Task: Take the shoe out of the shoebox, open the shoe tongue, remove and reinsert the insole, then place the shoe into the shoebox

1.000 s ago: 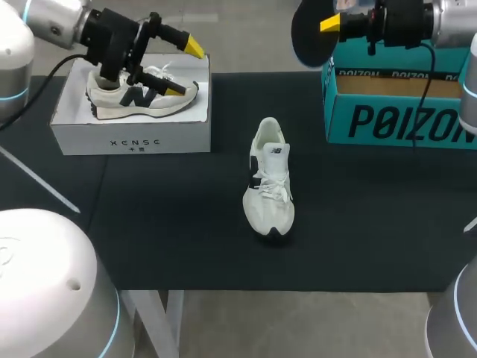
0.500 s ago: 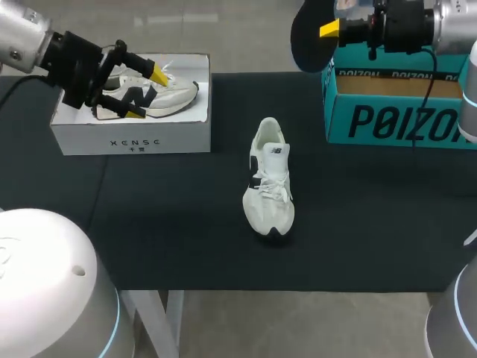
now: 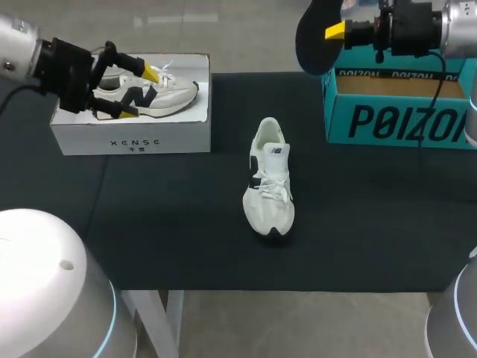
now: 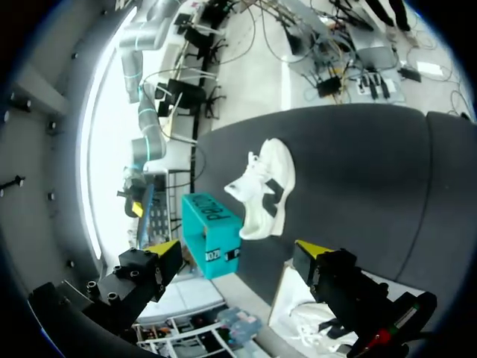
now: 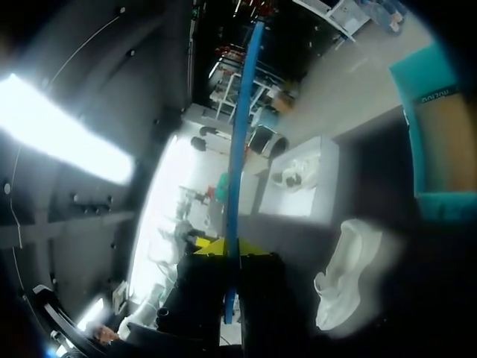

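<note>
Overhead: both arms show at once, the left gripper (image 3: pixel 139 93) over the white box (image 3: pixel 134 138) at the far left of the table (image 3: pixel 186 224), and the right gripper (image 3: pixel 335 32) raised by the teal box (image 3: pixel 387 123) at the far right.
Left wrist view: it looks out between its own fingers at the shoe (image 3: pixel 270 183), with the teal box beside it. The white box is just under the gripper.
Right wrist view: the insole (image 3: pixel 313 41) is seen edge-on, as a thin blue strip running out from the fingers. Overhead it shows a dark oval face.
Left gripper: the fingers are spread wide and hold nothing. A second shoe (image 3: pixel 175 93) lies on its side in the white box beneath them.
Right gripper: it is clamped on the insole, which is held on edge in the air at the teal box's left end.
Shoe: it is white with dark side patches and is laced. It stands on its sole mid-table, lengthwise toward the near edge, well apart from both boxes.
Teal box: the top is open and the inside is brown.
</note>
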`<state>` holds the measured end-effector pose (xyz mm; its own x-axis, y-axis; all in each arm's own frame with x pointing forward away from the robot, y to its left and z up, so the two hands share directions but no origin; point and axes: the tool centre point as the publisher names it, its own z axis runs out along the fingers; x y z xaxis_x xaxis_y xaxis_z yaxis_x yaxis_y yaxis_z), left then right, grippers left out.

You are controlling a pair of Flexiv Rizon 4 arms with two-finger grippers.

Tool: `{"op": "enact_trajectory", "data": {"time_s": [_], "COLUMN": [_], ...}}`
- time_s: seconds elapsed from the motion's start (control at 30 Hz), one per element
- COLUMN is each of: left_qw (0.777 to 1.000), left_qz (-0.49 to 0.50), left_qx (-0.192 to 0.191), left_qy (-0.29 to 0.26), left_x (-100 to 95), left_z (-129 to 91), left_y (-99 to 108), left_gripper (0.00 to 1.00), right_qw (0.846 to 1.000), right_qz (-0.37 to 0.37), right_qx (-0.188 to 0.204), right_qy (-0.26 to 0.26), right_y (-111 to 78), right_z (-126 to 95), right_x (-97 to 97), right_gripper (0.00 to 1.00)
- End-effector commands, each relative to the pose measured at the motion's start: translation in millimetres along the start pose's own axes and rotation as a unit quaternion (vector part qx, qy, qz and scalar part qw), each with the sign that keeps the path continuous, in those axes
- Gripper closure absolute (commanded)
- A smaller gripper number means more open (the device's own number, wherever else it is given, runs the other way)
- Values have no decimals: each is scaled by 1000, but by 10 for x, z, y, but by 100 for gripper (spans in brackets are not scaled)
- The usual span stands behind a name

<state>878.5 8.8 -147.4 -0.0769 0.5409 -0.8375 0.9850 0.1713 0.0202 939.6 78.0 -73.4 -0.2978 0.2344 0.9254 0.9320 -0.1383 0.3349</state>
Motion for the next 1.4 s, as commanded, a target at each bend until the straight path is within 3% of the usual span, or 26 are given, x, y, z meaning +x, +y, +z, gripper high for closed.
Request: {"op": "enact_trajectory", "data": {"time_s": [0.03, 0.2, 0.3, 0.97, 1.2, 1.4], "left_qw": [1000, 1000, 1000, 1000, 1000, 1000], "left_qz": [0, 0, 0, 0, 0, 0], "left_qx": [-4, -4, -4, -4, -4, -4], "left_qy": [1, 1, 1, 1, 1, 1], "left_x": [0, 0, 0, 0, 0, 0], "left_z": [-2, -2, -2, -2, -2, -2], "left_y": [-24, -24, -24, -24, -24, -24], "left_gripper": [0, 0, 0, 0, 0, 0], "right_qw": [1000, 996, 985, 985, 964, 962], "right_qz": [-16, -84, -141, -141, -229, -241], "right_qx": [3, 3, 2, 2, 19, 32], "right_qy": [5, -17, -102, -102, -131, -126], "right_y": [81, 241, 283, 283, 370, 364], "right_z": [156, 354, 449, 449, 662, 822], "right_x": [-51, -153, -287, -287, -536, -724], "right_gripper": [100, 100, 100, 100, 100, 100]}}
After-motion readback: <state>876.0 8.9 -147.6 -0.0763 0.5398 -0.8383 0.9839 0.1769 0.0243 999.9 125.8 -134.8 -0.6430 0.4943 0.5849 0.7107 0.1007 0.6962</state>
